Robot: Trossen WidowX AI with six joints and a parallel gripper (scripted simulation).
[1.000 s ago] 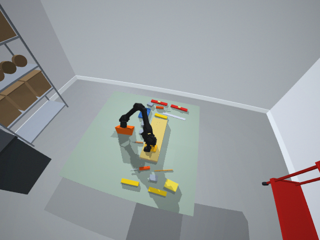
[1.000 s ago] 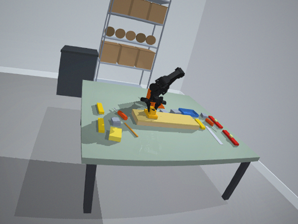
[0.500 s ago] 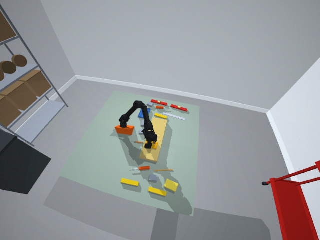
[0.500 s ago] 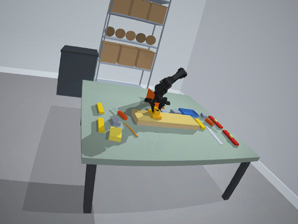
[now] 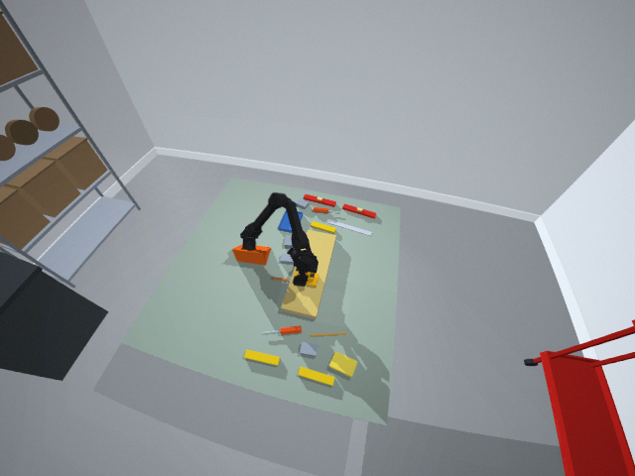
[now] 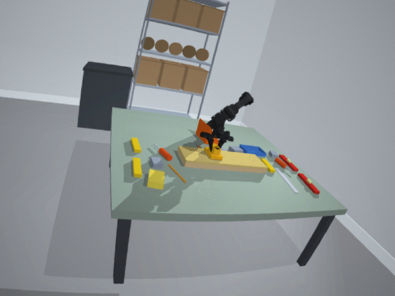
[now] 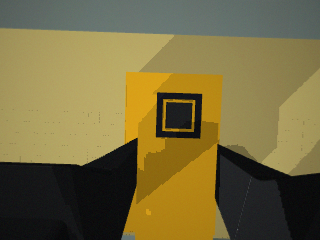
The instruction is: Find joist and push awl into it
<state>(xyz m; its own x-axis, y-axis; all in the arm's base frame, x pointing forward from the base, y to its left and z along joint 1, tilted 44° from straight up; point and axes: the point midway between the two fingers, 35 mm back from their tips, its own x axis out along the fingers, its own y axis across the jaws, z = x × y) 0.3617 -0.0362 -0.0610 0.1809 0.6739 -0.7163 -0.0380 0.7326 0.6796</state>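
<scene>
The wooden floor panel lies on the table. My gripper is shut on the yellow-orange stud finder, whose base is on or just above the panel, nearer the panel's left end in the exterior view. Its square display is dark with a thin yellow outline. The blue tray is near the panel's other end. Orange-handled tools lie off both panel ends, one and another; I cannot tell which is the awl.
Around the panel lie yellow blocks, an orange pencil-like stick, grey blocks, a pale strip and red levels. An orange block is at the arm's base.
</scene>
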